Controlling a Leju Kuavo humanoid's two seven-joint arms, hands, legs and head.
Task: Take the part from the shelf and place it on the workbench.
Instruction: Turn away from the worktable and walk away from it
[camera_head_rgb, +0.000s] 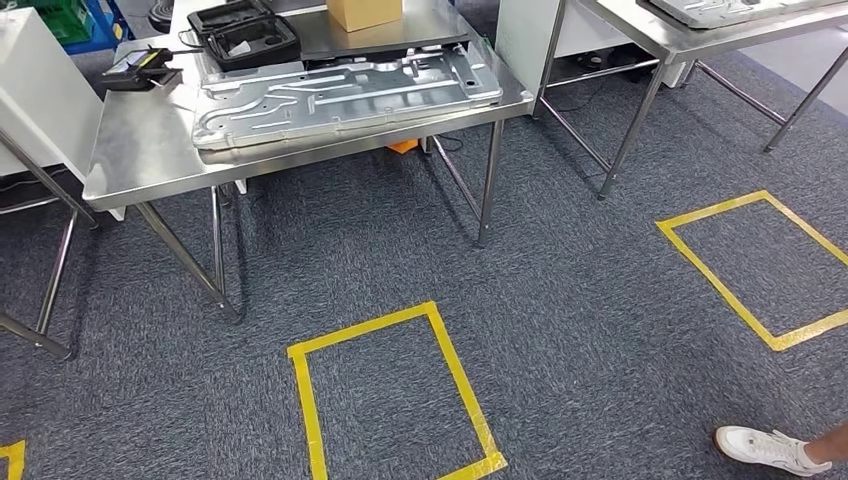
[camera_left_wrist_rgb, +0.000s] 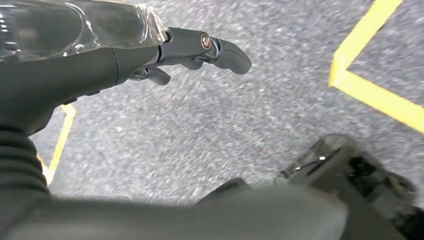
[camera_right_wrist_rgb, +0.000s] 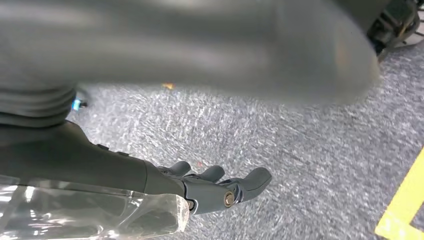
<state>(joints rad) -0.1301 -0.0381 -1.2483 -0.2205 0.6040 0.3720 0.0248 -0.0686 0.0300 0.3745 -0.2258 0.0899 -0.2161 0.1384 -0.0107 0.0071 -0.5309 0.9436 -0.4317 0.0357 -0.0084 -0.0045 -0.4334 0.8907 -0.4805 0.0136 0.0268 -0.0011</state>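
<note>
A large stamped sheet-metal part (camera_head_rgb: 340, 95) lies flat on the steel workbench (camera_head_rgb: 140, 160) ahead, at upper left in the head view. My left hand (camera_left_wrist_rgb: 200, 50) hangs over grey carpet with its fingers stretched out and nothing in them. My right hand (camera_right_wrist_rgb: 220, 187) likewise hangs above the carpet, fingers extended and apart, holding nothing. Both hands are far from the part.
A black open case (camera_head_rgb: 243, 35), a cardboard box (camera_head_rgb: 362, 12) and a small device (camera_head_rgb: 140, 66) share the workbench. A second steel table (camera_head_rgb: 690, 40) with another metal panel (camera_head_rgb: 730, 8) stands at upper right. Yellow tape rectangles (camera_head_rgb: 385, 325) mark the carpet. A person's white shoe (camera_head_rgb: 765, 447) is at lower right.
</note>
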